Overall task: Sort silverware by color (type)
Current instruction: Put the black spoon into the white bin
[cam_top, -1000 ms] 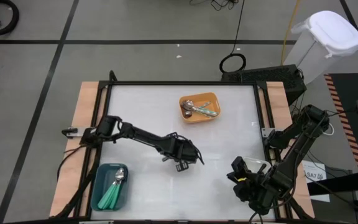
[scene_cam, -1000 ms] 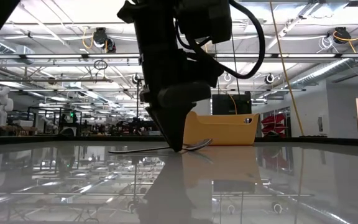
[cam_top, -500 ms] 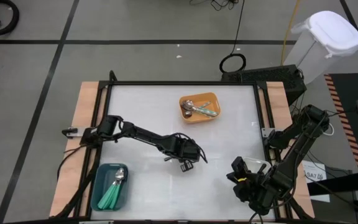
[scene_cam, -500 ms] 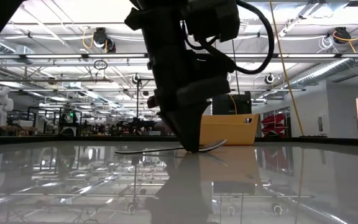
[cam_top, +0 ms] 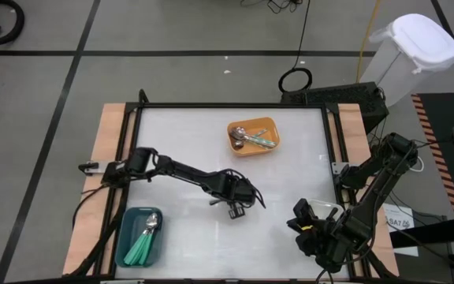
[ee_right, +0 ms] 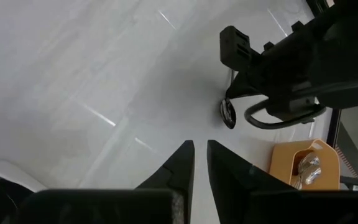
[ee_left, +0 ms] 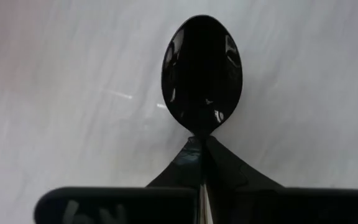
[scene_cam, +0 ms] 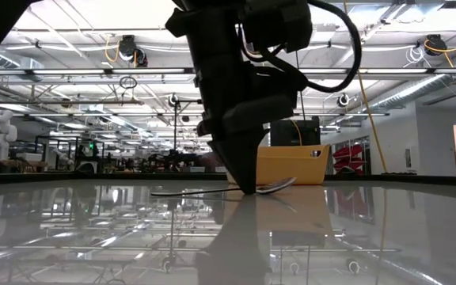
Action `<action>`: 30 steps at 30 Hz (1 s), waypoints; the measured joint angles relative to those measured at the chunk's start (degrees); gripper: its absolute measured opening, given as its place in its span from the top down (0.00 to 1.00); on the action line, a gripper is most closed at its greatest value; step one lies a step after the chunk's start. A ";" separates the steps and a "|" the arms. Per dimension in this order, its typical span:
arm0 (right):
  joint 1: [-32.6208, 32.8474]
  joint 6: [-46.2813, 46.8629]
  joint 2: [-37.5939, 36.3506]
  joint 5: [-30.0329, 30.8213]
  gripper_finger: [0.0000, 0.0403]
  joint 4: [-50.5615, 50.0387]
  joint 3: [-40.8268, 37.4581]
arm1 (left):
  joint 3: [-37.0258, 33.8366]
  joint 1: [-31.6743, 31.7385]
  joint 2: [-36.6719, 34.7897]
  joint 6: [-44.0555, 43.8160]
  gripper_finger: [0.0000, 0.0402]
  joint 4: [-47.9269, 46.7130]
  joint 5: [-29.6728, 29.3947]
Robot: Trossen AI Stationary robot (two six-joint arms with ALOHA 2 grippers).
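High view showed most of the sorting already done, in my judgement. The teal tray at the near-left corner of the surface held a bunch of teal-handled spoons. The orange tray toward the far side held a few silver spoons; I could not count them. A third, whitish container stood at the near right of the surface, partly hidden by my right gripper, with something dark in it; I could not tell where black pieces were meant to go.

One loose piece was visible: a black spoon lying near the middle of the surface. My left gripper was down on it. The left wrist view showed its fingers pinched together on the neck of the spoon just behind the bowl, with the bowl sticking out ahead of them. In the low view the spoon looked thin and close to the surface, handle running out on one side of the gripper; whether it was lifted clear, I could not tell.

My right gripper waited at the near-right corner, fingers nearly closed with a thin gap between them, holding nothing.

Remaining, as far as I could judge: carry this black spoon to its place. No other loose spoons were visible.
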 joint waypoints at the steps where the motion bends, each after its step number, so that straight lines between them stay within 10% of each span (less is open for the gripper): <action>1: 0.00 0.00 0.00 0.00 0.91 0.01 0.00 | 0.45 -0.25 0.04 0.74 0.98 -0.34 -0.43; 30: 0.00 1.70 0.00 0.01 0.91 -1.27 0.00 | 17.69 -11.41 0.36 19.34 0.99 -3.75 -7.57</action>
